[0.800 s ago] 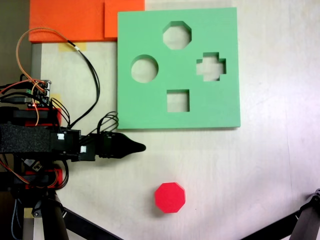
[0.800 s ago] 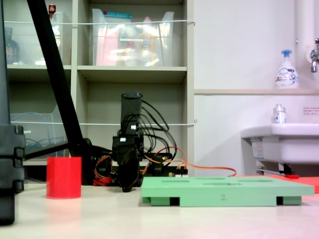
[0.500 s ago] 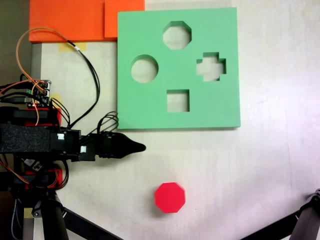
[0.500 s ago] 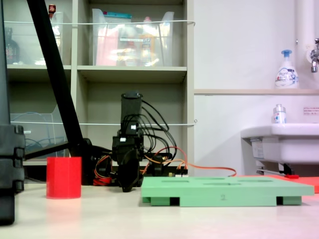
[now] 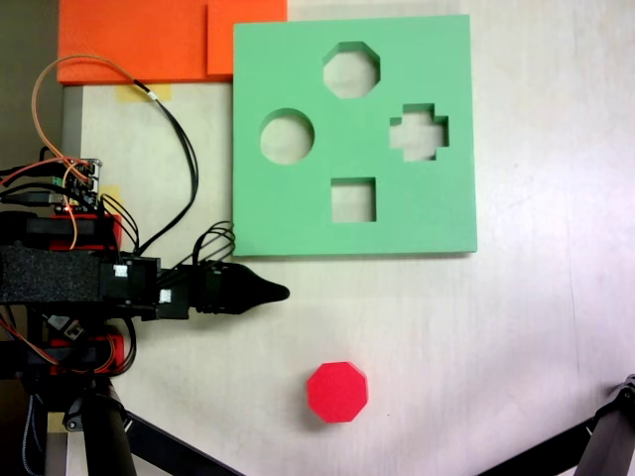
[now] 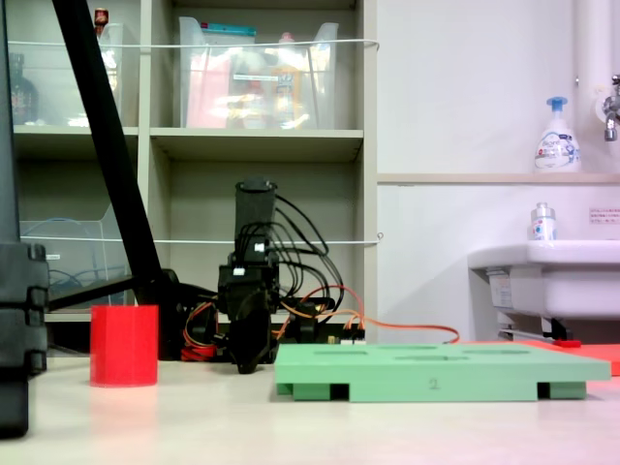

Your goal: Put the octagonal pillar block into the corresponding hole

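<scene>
Here the gripper (image 5: 278, 293) lies low over the table (image 5: 516, 327), its dark fingers drawn to a single pointed tip in the top-down fixed view; the jaws look pressed together with nothing between them. In the side-on fixed view the gripper (image 6: 250, 363) hangs tip-down, just above the table (image 6: 291, 426), and no gap shows there either. The red block (image 5: 337, 392) stands upright on the table, apart from the fingers: below the tip and a little to its right in the top-down fixed view, and to the left of the tip in the side-on fixed view (image 6: 124, 346). The green board (image 5: 298, 213) lies flat just beyond the tip, its lower edge near the fingers but not touching them. The octagon hole (image 5: 351, 70) sits at the board's far side, well apart from the tip, with the round hole (image 5: 287, 136) nearer, the square hole (image 5: 353, 200) nearest to the board's lower edge, and the cross hole (image 5: 419, 132) off to the right. From the side the board (image 6: 436, 373) rests to the right of the fingers. Orange foam (image 5: 139, 40) lies past the board's upper left corner.
</scene>
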`<control>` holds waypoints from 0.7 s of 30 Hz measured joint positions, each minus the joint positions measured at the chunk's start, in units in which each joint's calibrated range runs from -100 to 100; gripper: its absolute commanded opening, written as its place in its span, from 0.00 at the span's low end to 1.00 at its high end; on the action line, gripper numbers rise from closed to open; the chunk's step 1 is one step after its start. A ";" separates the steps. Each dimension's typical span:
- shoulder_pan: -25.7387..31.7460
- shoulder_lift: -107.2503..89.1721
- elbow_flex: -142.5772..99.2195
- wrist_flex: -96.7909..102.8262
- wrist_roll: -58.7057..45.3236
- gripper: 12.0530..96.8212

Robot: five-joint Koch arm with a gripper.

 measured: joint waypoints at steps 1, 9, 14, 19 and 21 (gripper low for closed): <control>0.00 0.00 0.00 0.00 0.00 0.44; -3.42 0.00 0.00 0.00 8.84 0.45; -8.55 0.00 0.00 0.00 15.34 0.44; -10.84 0.00 -0.10 0.00 26.08 0.43; -11.28 0.00 0.00 -1.37 29.16 0.43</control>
